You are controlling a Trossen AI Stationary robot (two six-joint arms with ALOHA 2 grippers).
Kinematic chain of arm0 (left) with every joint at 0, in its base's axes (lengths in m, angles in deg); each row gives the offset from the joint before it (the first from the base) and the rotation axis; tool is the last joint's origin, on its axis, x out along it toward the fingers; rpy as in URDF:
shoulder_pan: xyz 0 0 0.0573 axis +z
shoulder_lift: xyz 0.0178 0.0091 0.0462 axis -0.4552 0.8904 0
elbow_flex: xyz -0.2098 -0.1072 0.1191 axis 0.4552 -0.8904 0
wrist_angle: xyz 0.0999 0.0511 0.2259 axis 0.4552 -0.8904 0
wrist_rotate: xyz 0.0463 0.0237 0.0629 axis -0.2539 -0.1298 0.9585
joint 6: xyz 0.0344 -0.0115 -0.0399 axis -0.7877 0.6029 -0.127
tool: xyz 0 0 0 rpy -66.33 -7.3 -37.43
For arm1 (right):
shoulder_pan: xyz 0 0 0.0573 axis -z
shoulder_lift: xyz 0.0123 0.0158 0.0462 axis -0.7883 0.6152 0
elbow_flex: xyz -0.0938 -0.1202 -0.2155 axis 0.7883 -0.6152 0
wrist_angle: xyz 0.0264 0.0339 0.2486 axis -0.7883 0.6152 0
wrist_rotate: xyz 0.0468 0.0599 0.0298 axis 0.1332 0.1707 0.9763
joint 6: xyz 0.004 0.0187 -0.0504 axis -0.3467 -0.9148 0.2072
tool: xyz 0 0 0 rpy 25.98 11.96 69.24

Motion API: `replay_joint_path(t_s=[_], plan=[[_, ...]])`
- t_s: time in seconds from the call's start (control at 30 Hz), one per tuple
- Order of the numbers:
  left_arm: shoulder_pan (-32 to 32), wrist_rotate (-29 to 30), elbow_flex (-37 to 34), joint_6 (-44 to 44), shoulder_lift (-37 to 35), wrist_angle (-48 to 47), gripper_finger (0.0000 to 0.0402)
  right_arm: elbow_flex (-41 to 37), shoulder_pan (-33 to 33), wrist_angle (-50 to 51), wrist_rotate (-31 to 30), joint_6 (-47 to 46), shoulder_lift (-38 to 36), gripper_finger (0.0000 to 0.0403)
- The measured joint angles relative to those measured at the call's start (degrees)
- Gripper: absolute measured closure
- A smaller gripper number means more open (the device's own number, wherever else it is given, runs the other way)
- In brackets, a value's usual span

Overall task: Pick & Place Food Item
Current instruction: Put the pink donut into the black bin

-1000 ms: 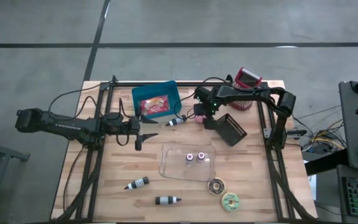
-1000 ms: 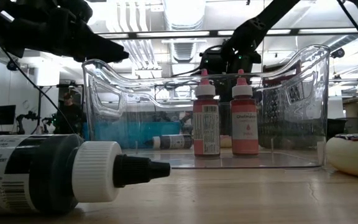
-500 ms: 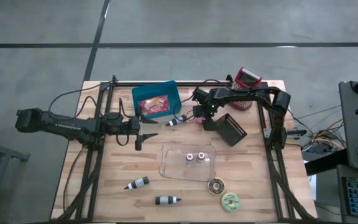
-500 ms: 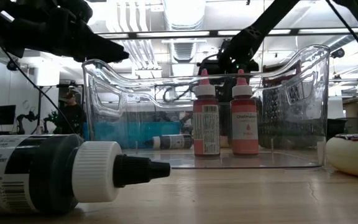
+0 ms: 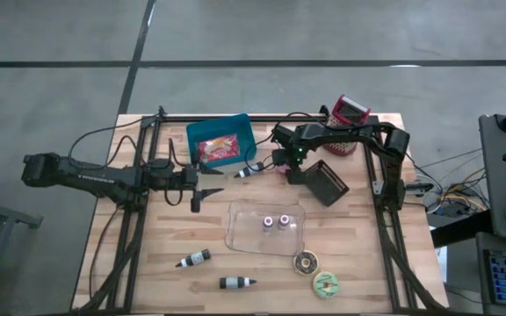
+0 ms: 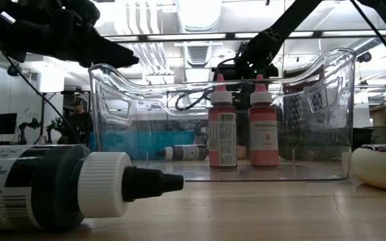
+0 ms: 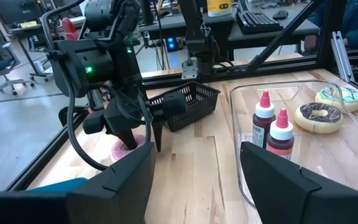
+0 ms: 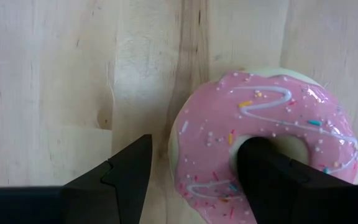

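Observation:
A pink-iced donut with sprinkles point(image 8: 260, 118) point(image 5: 281, 168) lies flat on the wooden table, near the far edge, between the teal bin and the black basket. My right gripper point(image 8: 194, 149) points down over it and is open. One finger stands in the donut's hole and the other on the table side outside the ring. The left wrist view shows that gripper point(image 7: 143, 140) low over the donut point(image 7: 123, 150). My left gripper point(image 5: 202, 189) waits open above the table's left middle, with nothing between its fingers. My right gripper comes at the donut from above, pointing down. One finger point(image 8: 272, 180) is in the hole and the other point(image 8: 120, 177) is outside the ring's rim point(image 8: 182, 143). The donut lies flat on the table. Whether either finger touches it, I cannot tell.
A teal bin point(image 5: 235, 127) with a food packet stands at the far middle, and a black basket point(image 5: 326, 182) just right of the donut. A clear tub point(image 5: 244, 230) holds two red bottles. Two donuts point(image 5: 305, 262) point(image 5: 326, 283) and dark bottles point(image 5: 193, 259) point(image 5: 236, 283) point(image 5: 247, 172) lie around.

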Motion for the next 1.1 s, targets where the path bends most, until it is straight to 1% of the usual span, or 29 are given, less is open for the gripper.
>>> replay_joint_path(t_s=[0.2,0.3,0.37,0.47,0.67,0.7,0.73,1.1], plan=[[0.0,0.0,0.0,0.0,0.0,0.0,0.0163,-0.1,0.0,-0.4,0.0,-0.2,0.0,0.0186],[0.0,0.0,0.0,0.0,0.0,0.0,0.0163,-0.1,0.0,-0.5,-0.1,-0.1,0.0,0.0199],[0.0,0.0,0.0,0.0,0.0,0.0,0.0163,-0.1,0.0,-0.6,-0.2,-0.2,0.0,0.0215],[0.0,0.0,0.0,0.0,0.0,0.0,0.0163,-0.1,0.0,-0.8,-0.2,-0.1,0.0,0.0253],[0.0,0.0,0.0,0.0,0.0,0.0,0.0163,-0.2,0.0,-0.8,-0.2,0.2,-0.1,0.0359],[0.0,0.0,0.0,0.0,0.0,0.0,0.0163,-0.3,0.0,-0.8,-0.2,0.3,-0.1,0.0375],[0.0,0.0,0.0,0.0,0.0,0.0,0.0163,-0.3,0.0,-0.8,-0.2,0.5,-0.1,0.0382],[0.0,0.0,0.0,0.0,0.0,0.0,0.0163,-0.4,-0.2,-0.9,0.0,-0.2,-1.0,0.0390]])
